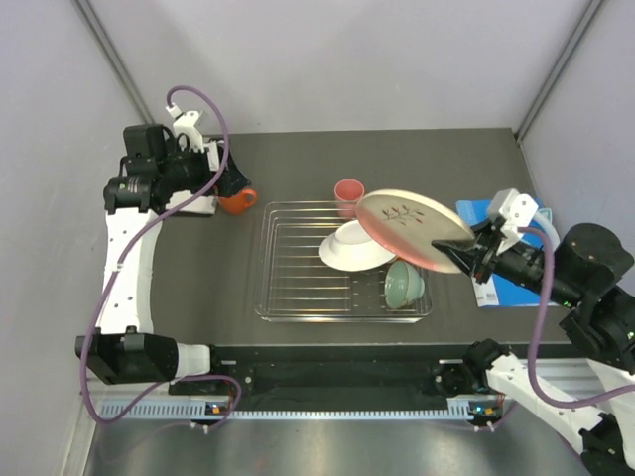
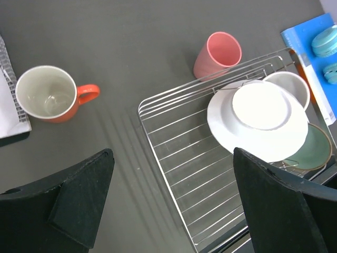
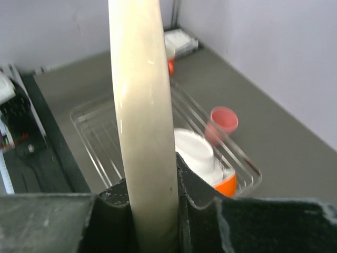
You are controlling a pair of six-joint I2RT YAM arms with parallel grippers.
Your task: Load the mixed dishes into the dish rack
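Black fingers (image 3: 197, 196) of the right gripper (image 1: 472, 249) are pinched on the rim of the beige plate (image 1: 407, 223), one on each face, the jaws only as far apart as the rim is thick. The plate hangs clear of everything, tilted, with its marked face up, above the right side of the rack (image 1: 298, 268).

Below it in the rack a white plate (image 2: 258, 118) lies upside down. A green bowl (image 1: 405, 286) sits at the rack's near right corner, partly under that plate's edge. A white-lined vessel with an orange side (image 2: 289, 87) shows behind the white plate; I cannot tell what it is.

A pink cup (image 1: 348, 190) stands on the table (image 1: 198, 288) just outside the rack's far rim. A blue booklet (image 1: 501, 283) lies under the right arm.

The left gripper (image 2: 174, 208) holds nothing, its jaws spread wide above the table by the rack's left end. An orange mug (image 2: 46, 94) stands upright nearby, just left of the rack.
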